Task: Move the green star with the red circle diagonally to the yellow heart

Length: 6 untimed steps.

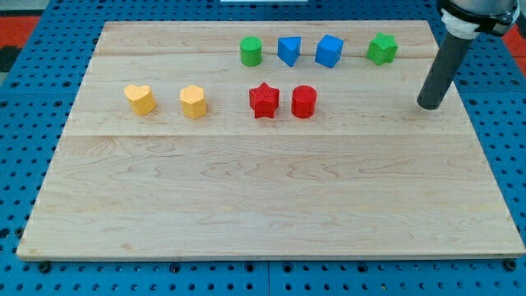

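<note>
The green star [382, 48] lies near the view's top right of the wooden board. The red circle [303, 101] sits lower and to its left, beside a red star [264, 99]. The yellow heart [140, 99] lies at the view's left. My tip [428, 105] rests on the board at the right, below and to the right of the green star, apart from it and from every other block.
A green circle [251, 51], a blue block [288, 50] and a blue cube [329, 50] line the top row left of the green star. A yellow hexagon-like block [193, 101] sits between the yellow heart and the red star. The board's edge [271, 256] borders blue pegboard.
</note>
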Tool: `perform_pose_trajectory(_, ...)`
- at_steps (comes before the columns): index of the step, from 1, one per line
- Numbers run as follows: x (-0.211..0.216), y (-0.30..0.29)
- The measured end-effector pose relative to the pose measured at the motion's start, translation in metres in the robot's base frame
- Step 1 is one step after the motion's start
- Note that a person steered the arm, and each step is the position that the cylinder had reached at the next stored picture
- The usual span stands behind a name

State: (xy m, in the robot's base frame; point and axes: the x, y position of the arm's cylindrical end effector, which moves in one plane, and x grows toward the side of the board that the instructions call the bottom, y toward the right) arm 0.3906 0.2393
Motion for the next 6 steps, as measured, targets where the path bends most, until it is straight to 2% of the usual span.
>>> perform_pose_trajectory(6,-0.0045,-0.0020)
